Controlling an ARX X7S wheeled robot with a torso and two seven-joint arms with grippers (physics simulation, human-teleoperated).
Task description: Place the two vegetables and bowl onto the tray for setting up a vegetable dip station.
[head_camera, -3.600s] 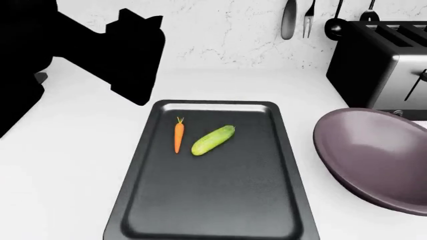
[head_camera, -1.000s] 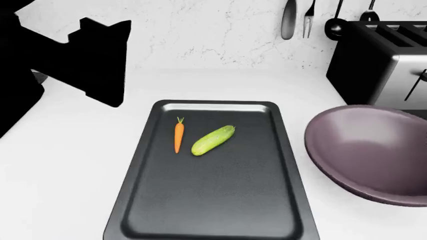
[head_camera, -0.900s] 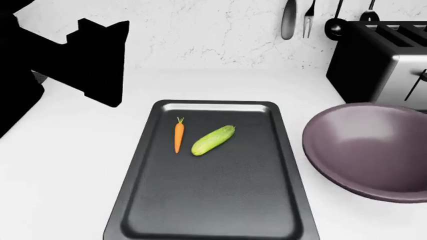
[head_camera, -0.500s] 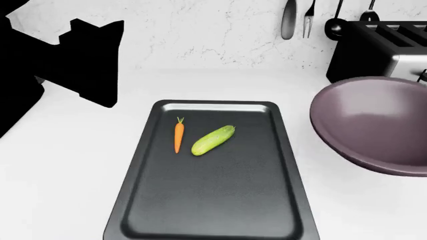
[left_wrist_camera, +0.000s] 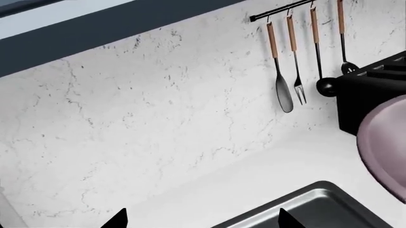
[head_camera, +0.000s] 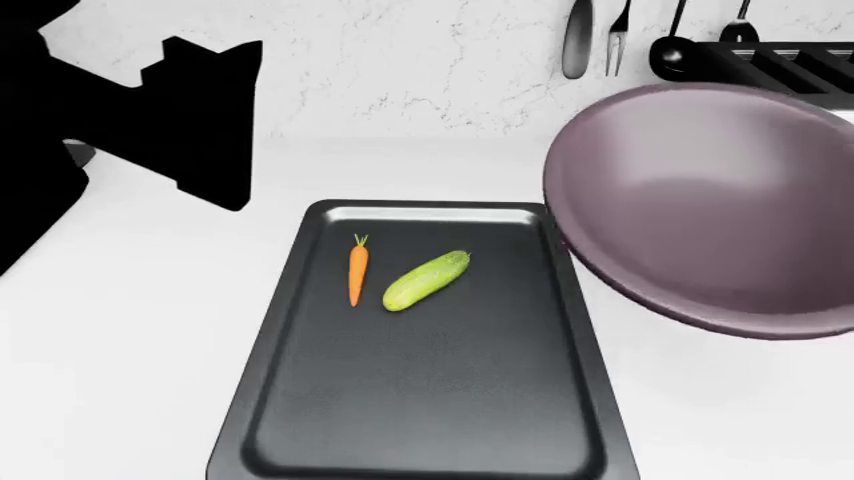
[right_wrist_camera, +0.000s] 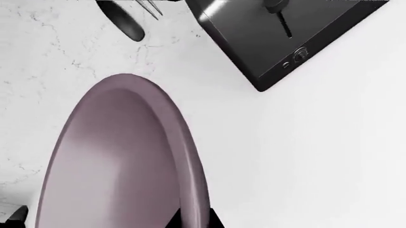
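The dark grey tray [head_camera: 441, 420] lies in the middle of the white counter. The orange carrot [head_camera: 358, 273] and the light-green cucumber [head_camera: 426, 280] lie side by side on its far half. The mauve bowl [head_camera: 707, 200] hangs tilted in the air at the right, its edge over the tray's far right rim. My right gripper [right_wrist_camera: 193, 220] is shut on the bowl's rim [right_wrist_camera: 190, 156] and is out of the head view, past its right edge. My left gripper [left_wrist_camera: 201, 221] is open and empty, raised above the counter left of the tray's far corner [left_wrist_camera: 317, 197].
A steel toaster [right_wrist_camera: 285, 33] stands at the back right, mostly hidden by the bowl in the head view [head_camera: 787, 60]. Utensils [head_camera: 578, 40] hang on a rail on the marble wall. My left arm [head_camera: 147, 110] shows as a black shape at the upper left.
The bowl has risen from the counter and moved left toward the tray, now covering most of the toaster. The left arm has barely shifted. Carrot and cucumber have not moved.
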